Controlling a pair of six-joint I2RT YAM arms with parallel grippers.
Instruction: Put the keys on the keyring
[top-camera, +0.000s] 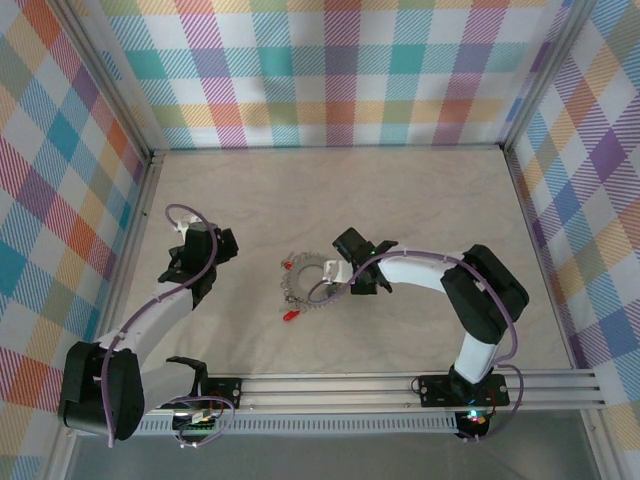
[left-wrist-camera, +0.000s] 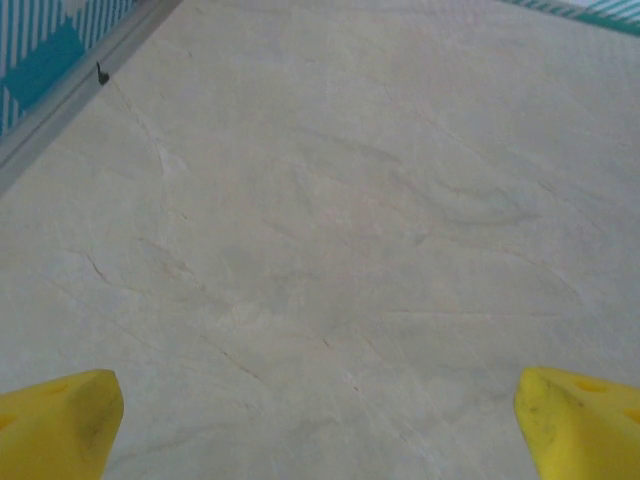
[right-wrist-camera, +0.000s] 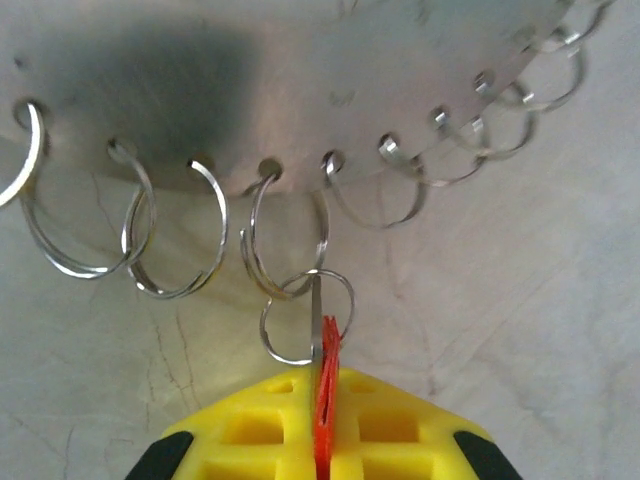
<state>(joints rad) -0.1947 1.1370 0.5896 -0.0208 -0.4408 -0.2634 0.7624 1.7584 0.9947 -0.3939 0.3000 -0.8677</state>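
The keyring (top-camera: 308, 285) lies flat mid-table, a silvery toothed disc (right-wrist-camera: 300, 80) with several wire loops (right-wrist-camera: 180, 250) hanging from holes along its rim. My right gripper (right-wrist-camera: 322, 385) is shut on a red-headed key (right-wrist-camera: 326, 400), held edge-on at the disc's right side (top-camera: 335, 276). The key's small split ring (right-wrist-camera: 270, 335) overlaps the bottom of one double loop (right-wrist-camera: 262, 262); I cannot tell whether they are linked. Two more red keys lie loose, one by the disc's far-left rim (top-camera: 286, 265), one at its near-left rim (top-camera: 291, 316). My left gripper (left-wrist-camera: 320, 420) is open over bare table, left of the keyring (top-camera: 197, 258).
The metal rail (left-wrist-camera: 70, 100) at the foot of the left wall runs close to the left gripper. Plaid walls (top-camera: 340, 70) enclose the table on three sides. A slotted rail (top-camera: 400, 385) holds the arm bases at the near edge.
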